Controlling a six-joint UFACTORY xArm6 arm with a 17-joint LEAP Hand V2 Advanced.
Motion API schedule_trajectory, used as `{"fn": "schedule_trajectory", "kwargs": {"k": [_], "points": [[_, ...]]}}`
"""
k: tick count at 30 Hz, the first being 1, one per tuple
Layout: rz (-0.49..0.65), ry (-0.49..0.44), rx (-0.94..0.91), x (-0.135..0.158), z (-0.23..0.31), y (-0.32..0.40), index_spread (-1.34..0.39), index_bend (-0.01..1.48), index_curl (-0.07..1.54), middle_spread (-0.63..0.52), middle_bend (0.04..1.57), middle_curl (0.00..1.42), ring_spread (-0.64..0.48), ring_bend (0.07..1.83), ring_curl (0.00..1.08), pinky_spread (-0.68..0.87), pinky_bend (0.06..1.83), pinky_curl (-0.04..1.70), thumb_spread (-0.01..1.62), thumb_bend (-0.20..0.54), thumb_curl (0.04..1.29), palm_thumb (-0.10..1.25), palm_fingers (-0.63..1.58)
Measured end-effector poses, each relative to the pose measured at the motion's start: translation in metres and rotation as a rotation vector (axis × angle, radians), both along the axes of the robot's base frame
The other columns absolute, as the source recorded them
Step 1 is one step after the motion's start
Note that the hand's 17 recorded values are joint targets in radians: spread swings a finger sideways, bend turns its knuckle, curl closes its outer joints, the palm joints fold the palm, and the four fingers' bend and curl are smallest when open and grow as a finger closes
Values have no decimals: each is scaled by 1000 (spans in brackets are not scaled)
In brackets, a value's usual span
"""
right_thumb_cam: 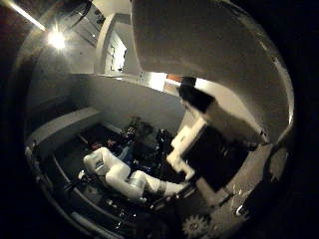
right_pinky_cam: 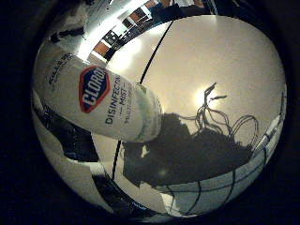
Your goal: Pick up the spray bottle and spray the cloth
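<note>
so the spray bottle (right_pinky_cam: 105, 103) is right up against the palm, filling a big chunk of the little-finger-side view; its body runs lengthwise across the palm, flat bottom end down on the pale counter (right_pinky_cam: 211, 61); the nozzle end is out of sight, so I can't tell which way the spray would go from here

the hand (right_thumb_cam: 192, 134) only shows as white and black pieces close in on the thumb side; they look wrapped toward the bottle, and though the bottle stands on the counter with the shadow (right_pinky_cam: 187, 150) meeting its base, my read is the fingers are clamped on it; actual contact points aren't visible though, so take that as a guess

the cloth: it's the pale gridded patch (right_pinky_cam: 225, 187) near the edge of the shadow

room to move looks fine; the counter under the hand is bare apart from the cloth and a dark seam (right_pinky_cam: 154, 54) running across it; beyond the counter edge there's a white robot arm (right_thumb_cam: 124, 177) down lower, well apart from the bottle

what the next move hangs on, I'd say: swinging the bottle's long axis round so the hidden nozzle faces the cloth
</note>
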State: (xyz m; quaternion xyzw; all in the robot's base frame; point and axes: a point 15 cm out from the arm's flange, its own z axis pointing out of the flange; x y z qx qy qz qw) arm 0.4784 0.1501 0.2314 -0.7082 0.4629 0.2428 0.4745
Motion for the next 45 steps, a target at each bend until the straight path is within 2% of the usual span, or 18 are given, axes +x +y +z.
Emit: {"fn": "schedule_trajectory", "kwargs": {"k": [2, 3, 9, 16, 18, 22, 27, 45], "points": [[8, -2, 9, -3, 5, 0, -409, 230, 450, -208, 599, 465, -251, 1079, 434, -325, 1084, 549, 1005, -28, 462, 694, 321], [11, -6, 11, -3, 7, 1, -395, 247, 453, -192, 589, 463, -237, 1032, 418, -235, 1030, 529, 1007, -28, 450, 691, 264], [26, -41, -14, -6, 21, -2, -355, 262, 452, -135, 527, 445, -169, 922, 380, 67, 949, 457, 1006, -26, 416, 684, 223], [50, -77, -60, -12, 30, -5, -334, 250, 444, -108, 488, 434, -114, 817, 349, 240, 840, 366, 1013, -26, 395, 675, 209], [43, -50, -58, -21, 21, -7, -324, 262, 447, -75, 442, 420, -70, 752, 332, 290, 812, 343, 1014, -26, 391, 675, 174], [7, -38, -62, -29, 19, -24, -292, 212, 429, 21, 303, 372, 52, 656, 292, 358, 792, 308, 1015, -25, 388, 676, 116], [-9, -48, -91, -31, 22, -39, -281, 170, 382, 94, 216, 343, 140, 595, 262, 390, 770, 280, 1015, -26, 389, 672, 105], [-93, -93, -150, -46, 50, -80, -335, 161, 293, 164, 193, 318, 179, 589, 250, 401, 766, 245, 1015, -25, 389, 672, 94]]}}
